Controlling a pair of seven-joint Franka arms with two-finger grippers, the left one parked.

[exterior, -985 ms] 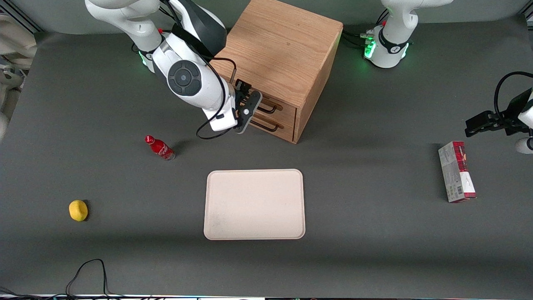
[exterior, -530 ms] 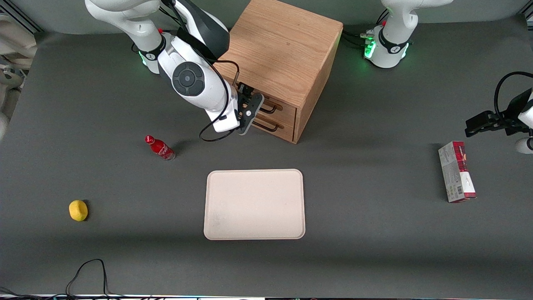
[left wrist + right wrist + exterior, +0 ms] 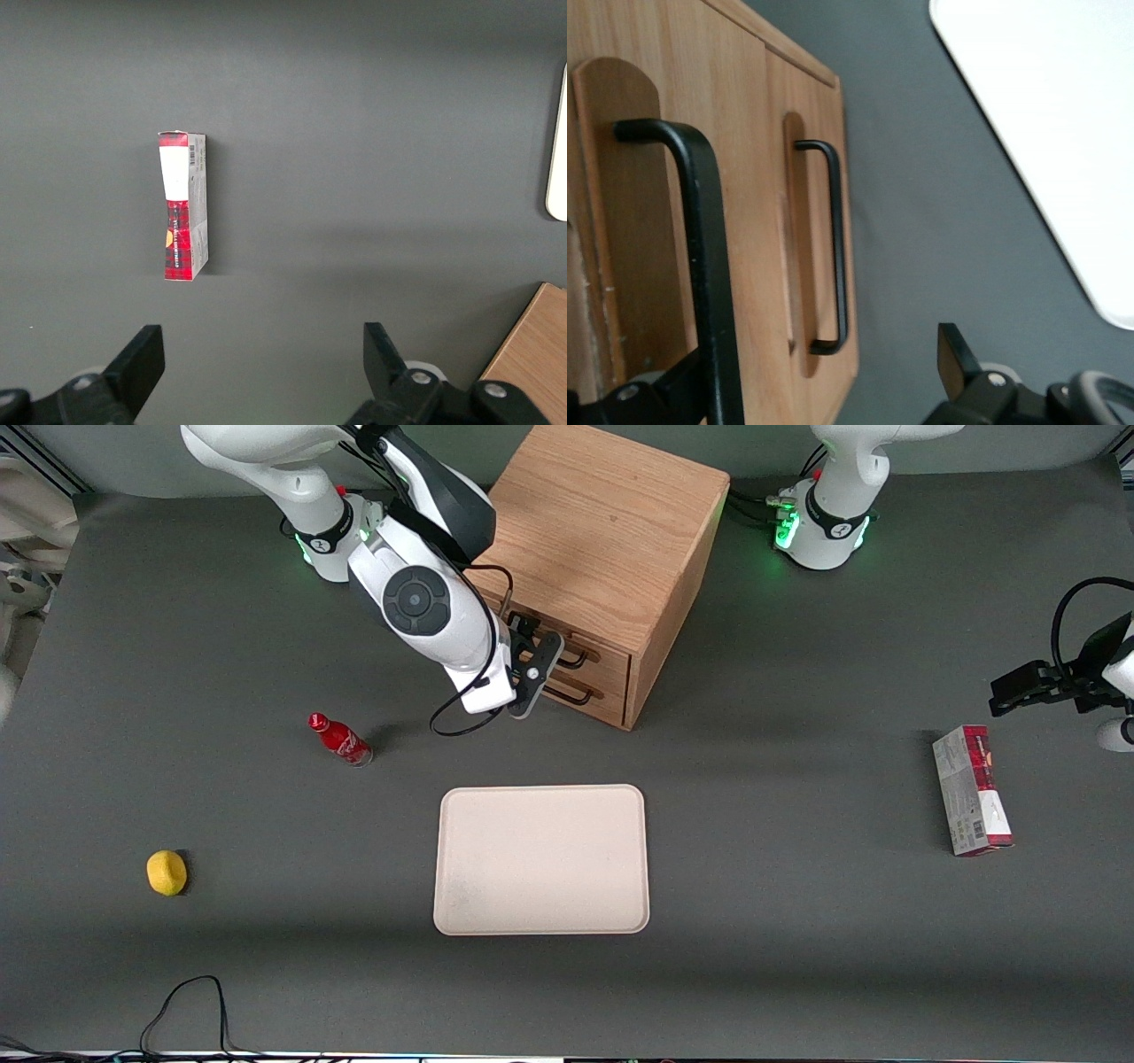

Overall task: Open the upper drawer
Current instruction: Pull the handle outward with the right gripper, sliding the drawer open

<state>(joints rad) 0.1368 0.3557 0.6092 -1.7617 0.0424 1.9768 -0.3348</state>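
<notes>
The gripper [image 3: 532,657] is right up against the front of the cabinet [image 3: 602,540], fingers spread apart and holding nothing. From the wrist camera, one finger [image 3: 961,359] sits out over the table side, and the other finger [image 3: 664,390] is down by the nearer, larger bar. That big dark bar is the handle [image 3: 709,266] of the upper drawer [image 3: 592,654], and it runs between the two fingers, so the open stance looks set to straddle it before closing. No contact that I can make out yet.

The upper drawer looks shut, flush with the cabinet face, directly ahead of the gripper. The lower drawer [image 3: 811,239] with its matching handle [image 3: 833,248] sits just beside it, farther out from the fingers in the wrist view; that closeness is the trap, since the two bars are identical.

My read: this is the final approach, task barely begun. Next comes a squeeze on the bar, then a straight pull outward along the drawer's travel.

Nearer the front camera than the gripper lie the tray [image 3: 541,859] and the red bottle [image 3: 339,740], the bottle apart from the drawer's path but the tray right in front of the drawer.
</notes>
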